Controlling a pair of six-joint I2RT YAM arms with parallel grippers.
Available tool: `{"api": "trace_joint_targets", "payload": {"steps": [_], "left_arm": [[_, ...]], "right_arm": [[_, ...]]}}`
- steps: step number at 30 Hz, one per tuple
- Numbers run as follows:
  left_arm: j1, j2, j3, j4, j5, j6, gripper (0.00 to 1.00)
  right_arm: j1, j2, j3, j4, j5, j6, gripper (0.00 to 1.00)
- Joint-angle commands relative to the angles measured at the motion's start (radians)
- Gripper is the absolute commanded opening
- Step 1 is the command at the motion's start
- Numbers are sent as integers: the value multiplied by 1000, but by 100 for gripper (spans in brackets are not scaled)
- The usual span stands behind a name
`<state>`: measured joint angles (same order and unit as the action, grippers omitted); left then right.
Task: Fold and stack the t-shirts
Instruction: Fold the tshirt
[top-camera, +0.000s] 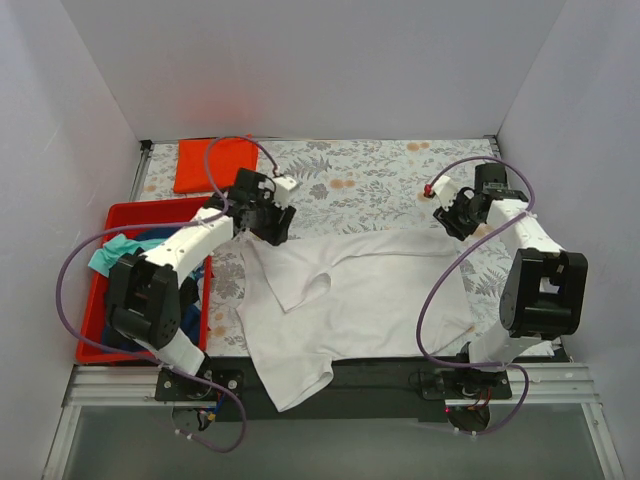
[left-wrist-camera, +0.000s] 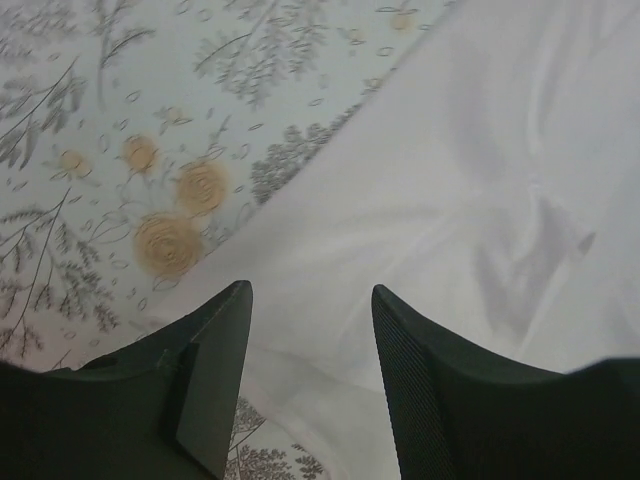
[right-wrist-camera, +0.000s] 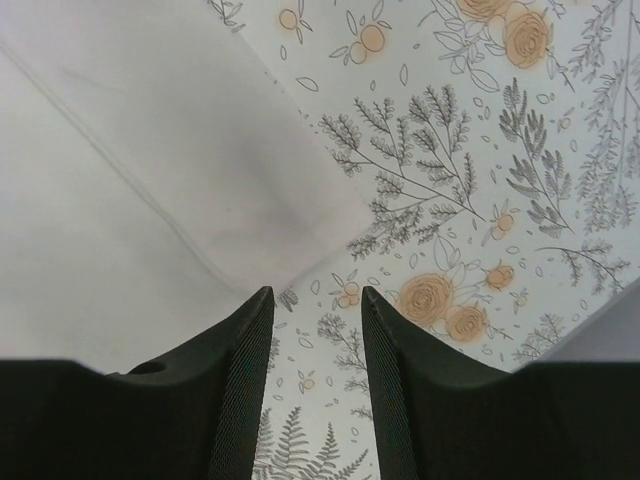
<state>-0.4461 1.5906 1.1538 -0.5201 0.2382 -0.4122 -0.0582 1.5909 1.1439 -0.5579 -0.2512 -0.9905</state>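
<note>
The left claw (left-wrist-camera: 310, 290), fingers apart, hovers over the white tee's (top-camera: 370, 295) far left edge, with cloth beneath both tips. The right claw (right-wrist-camera: 315, 292), also parted, grips nothing. The tee's corner lies just to its left. The tee is spread wide and wrinkled, with a fold nearer the left claw.

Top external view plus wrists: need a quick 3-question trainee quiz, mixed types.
1. True or false: the large white cloth t-shirt lies spread on the floral-patterned table covering.
2. The orange-red folded square t-shirt sits at: A far-left corner; B near-right corner; C atop the white t-shirt.
3. Fill in: the left end effector and right end effector are both ___.
Key: 1 true; 2 A; 3 open.
</note>
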Motion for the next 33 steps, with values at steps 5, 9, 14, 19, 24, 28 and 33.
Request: {"api": "trace_joint_targets", "payload": {"steps": [5, 9, 14, 19, 24, 28, 33], "left_arm": [[242, 52, 69, -142, 101, -204, 51], [293, 98, 67, -176, 107, -243, 53], [296, 138, 49, -159, 121, -280, 55], [296, 164, 29, -101, 159, -318, 52], [299, 187, 32, -55, 116, -341, 31], [313, 215, 55, -49, 57, -346, 7], [333, 238, 70, -51, 24, -338, 0]], "right_arm": [[40, 86, 47, -45, -34, 131, 43], [55, 142, 51, -43, -5, 156, 41], [55, 195, 69, -40, 21, 185, 39], [55, 227, 74, -39, 39, 188, 38], [55, 239, 76, -31, 59, 188, 38], [55, 248, 74, -19, 90, 185, 37], [57, 264, 76, -5, 121, 177, 37]]}}
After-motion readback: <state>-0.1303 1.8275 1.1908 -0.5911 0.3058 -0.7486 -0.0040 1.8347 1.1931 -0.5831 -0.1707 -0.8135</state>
